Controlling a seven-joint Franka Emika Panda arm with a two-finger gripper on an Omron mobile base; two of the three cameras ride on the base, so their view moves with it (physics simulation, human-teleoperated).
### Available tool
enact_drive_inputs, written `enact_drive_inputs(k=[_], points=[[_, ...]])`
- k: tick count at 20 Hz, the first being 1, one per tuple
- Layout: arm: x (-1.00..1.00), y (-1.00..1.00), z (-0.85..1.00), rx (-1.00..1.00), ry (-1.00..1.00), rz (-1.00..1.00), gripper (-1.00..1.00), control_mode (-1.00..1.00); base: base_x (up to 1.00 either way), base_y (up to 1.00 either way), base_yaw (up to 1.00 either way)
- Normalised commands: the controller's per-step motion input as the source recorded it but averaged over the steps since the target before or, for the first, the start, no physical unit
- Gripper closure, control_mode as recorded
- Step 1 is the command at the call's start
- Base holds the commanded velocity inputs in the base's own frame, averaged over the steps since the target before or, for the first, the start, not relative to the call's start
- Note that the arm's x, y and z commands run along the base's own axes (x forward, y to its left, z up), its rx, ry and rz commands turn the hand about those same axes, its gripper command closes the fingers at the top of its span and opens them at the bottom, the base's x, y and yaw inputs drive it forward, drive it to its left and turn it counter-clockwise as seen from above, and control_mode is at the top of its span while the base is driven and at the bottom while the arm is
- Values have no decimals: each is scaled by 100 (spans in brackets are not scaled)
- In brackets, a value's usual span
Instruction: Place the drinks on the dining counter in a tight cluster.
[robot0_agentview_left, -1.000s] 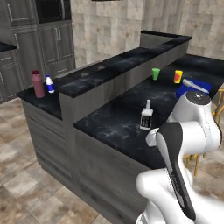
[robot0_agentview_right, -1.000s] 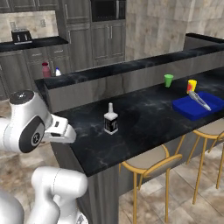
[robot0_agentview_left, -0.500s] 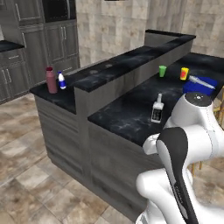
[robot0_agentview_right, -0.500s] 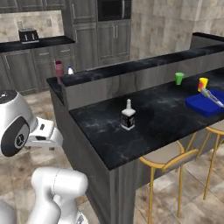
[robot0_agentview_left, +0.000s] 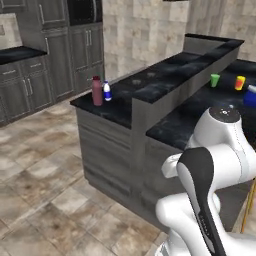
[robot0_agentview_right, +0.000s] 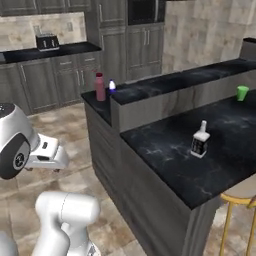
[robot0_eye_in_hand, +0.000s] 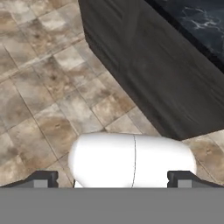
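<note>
My tool hangs over the tiled floor, tips spread apart, empty. Tall maroon-pink bottle and small white blue-label bottle stand together at the black marble counter's far left corner; square clear black-label bottle stands well apart, on its near stretch. The countertop sits below the tool.

Black dining counter, square clear bottle, green cup
</note>
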Motion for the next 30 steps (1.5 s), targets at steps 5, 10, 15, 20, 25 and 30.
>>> enact_drive_inputs(k=[5,10,15,20,25,30], points=[[0,0,0,0,0,0,-100,100,66,94,-34],[0,0,0,0,0,0,-100,100,98,100,-46],[0,0,0,0,0,0,-100,100,74,100,-42],[0,0,0,0,0,0,-100,100,56,100,-45],[0,0,0,0,0,0,-100,100,41,76,-59],[0,0,0,0,0,0,-100,100,24,53,-58]])
